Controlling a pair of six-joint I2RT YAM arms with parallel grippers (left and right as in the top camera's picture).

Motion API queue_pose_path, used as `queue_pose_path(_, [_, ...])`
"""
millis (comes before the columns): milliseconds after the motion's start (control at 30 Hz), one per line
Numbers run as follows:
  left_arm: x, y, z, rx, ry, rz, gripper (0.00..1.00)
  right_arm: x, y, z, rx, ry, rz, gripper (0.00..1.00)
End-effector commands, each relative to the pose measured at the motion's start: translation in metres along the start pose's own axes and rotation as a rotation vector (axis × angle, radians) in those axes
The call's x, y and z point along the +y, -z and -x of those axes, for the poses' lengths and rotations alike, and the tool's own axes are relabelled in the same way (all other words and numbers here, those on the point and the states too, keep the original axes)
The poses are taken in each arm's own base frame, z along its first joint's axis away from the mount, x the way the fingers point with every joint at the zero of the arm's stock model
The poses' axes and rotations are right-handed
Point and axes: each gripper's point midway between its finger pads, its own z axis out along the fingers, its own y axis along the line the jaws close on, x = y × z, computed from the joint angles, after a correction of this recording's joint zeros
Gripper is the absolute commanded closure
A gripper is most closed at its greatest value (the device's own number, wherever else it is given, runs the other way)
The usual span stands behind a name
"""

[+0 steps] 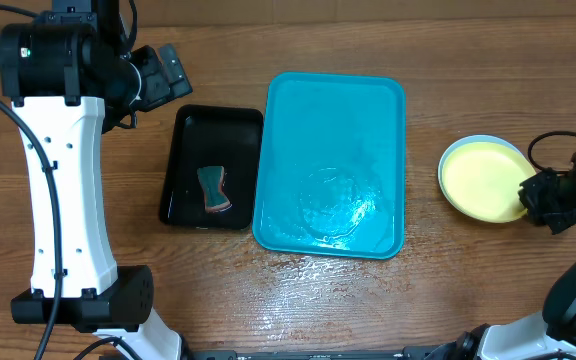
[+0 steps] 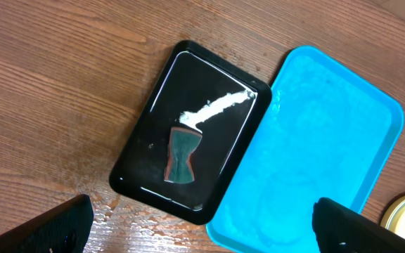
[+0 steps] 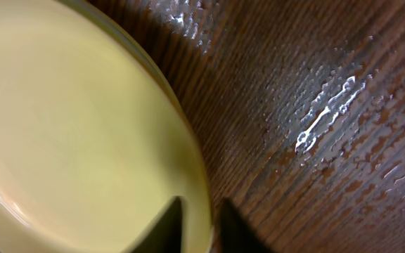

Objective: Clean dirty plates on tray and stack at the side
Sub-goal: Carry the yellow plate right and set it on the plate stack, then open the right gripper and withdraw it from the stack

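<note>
The turquoise tray [image 1: 333, 100] lies mid-table with no plates on it, only a wet sheen; it also shows in the left wrist view [image 2: 329, 140]. A pale yellow plate [image 1: 480, 178] sits on the table to its right, with a white rim showing under it. My right gripper [image 1: 536, 192] is at that plate's right edge. In the right wrist view its fingers [image 3: 202, 218] are shut on the rim of the yellow plate [image 3: 69, 126], one inside and one outside. My left gripper [image 1: 163, 75] is open and empty, high above the black tray [image 2: 202, 211].
A smaller black tray [image 1: 183, 130] lies left of the turquoise tray and holds a green-and-red sponge [image 1: 214, 190]. In the left wrist view the sponge [image 2: 183, 154] lies by a white streak of reflected light. The wood around the trays is wet.
</note>
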Motion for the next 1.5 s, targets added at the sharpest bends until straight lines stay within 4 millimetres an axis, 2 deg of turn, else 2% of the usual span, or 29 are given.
queue_pose_path(0, [-0.001,0.011,0.001,-0.027,-0.005,-0.019,0.0,0.017,0.018,0.0,-0.011,0.046,0.092,0.68])
queue_pose_path(100, [-0.001,0.011,0.001,-0.026,-0.005,-0.019,0.0,0.042,0.043,-0.012,-0.012,0.147,0.209,0.62])
queue_pose_path(167, [-0.001,0.011,0.001,-0.026,-0.005,-0.019,0.0,0.06,0.069,-0.027,-0.04,0.243,0.298,0.55])
queue_pose_path(200, [-0.001,0.011,0.001,-0.026,-0.005,-0.019,0.0,0.071,0.086,-0.038,-0.059,0.304,0.352,0.52])
queue_pose_path(233, [-0.001,0.011,0.001,-0.026,-0.005,-0.019,0.0,0.086,0.111,-0.059,-0.091,0.409,0.432,0.48])
queue_pose_path(300, [-0.001,0.011,0.001,-0.026,-0.005,-0.018,0.0,0.103,0.142,-0.09,-0.129,0.548,0.539,0.41])
queue_pose_path(333, [-0.001,0.011,0.001,-0.026,-0.005,-0.018,0.0,0.108,0.155,-0.106,-0.145,0.608,0.582,0.35])
queue_pose_path(367, [-0.001,0.011,0.001,-0.026,-0.005,-0.019,0.0,0.112,0.17,-0.126,-0.167,0.67,0.623,0.24])
queue_pose_path(400, [-0.001,0.011,0.002,-0.027,-0.005,-0.019,0.0,0.114,0.182,-0.144,-0.189,0.727,0.654,0.0])
queue_pose_path(467, [-0.001,0.011,0.002,-0.027,-0.005,-0.019,0.0,0.113,0.204,-0.182,-0.213,0.836,0.715,0.0])
queue_pose_path(567, [-0.001,0.011,0.001,-0.026,-0.005,-0.019,0.0,0.11,0.218,-0.209,-0.228,0.921,0.763,0.0])
queue_pose_path(667, [-0.001,0.011,0.001,-0.026,-0.005,-0.019,0.0,0.106,0.227,-0.225,-0.238,0.972,0.795,0.0])
queue_pose_path(867, [-0.001,0.011,0.001,-0.026,-0.005,-0.019,0.0,0.101,0.227,-0.223,-0.286,1.038,0.776,0.0])
queue_pose_path(1000, [-0.001,0.011,0.001,-0.026,-0.005,-0.019,0.0,0.11,0.249,-0.207,-0.536,1.142,0.796,0.0])
queue_pose_path(1067, [-0.001,0.011,0.001,-0.026,-0.005,-0.019,0.0,0.106,0.261,-0.198,-0.677,1.139,0.797,0.0])
queue_pose_path(1200, [-0.001,0.011,0.001,-0.026,-0.005,-0.019,0.0,0.096,0.267,-0.188,-0.904,1.094,0.846,0.0])
queue_pose_path(1300, [-0.001,0.011,0.001,-0.026,-0.005,-0.019,0.0,0.089,0.249,-0.19,-0.999,1.085,0.904,0.0])
queue_pose_path(1367, [-0.001,0.011,0.001,-0.026,-0.005,-0.019,0.0,0.08,0.21,-0.191,-1.015,1.083,0.914,0.0])
queue_pose_path(1467, [-0.001,0.011,0.001,-0.026,-0.005,-0.019,0.0,0.076,0.175,-0.19,-1.047,1.08,0.934,0.0])
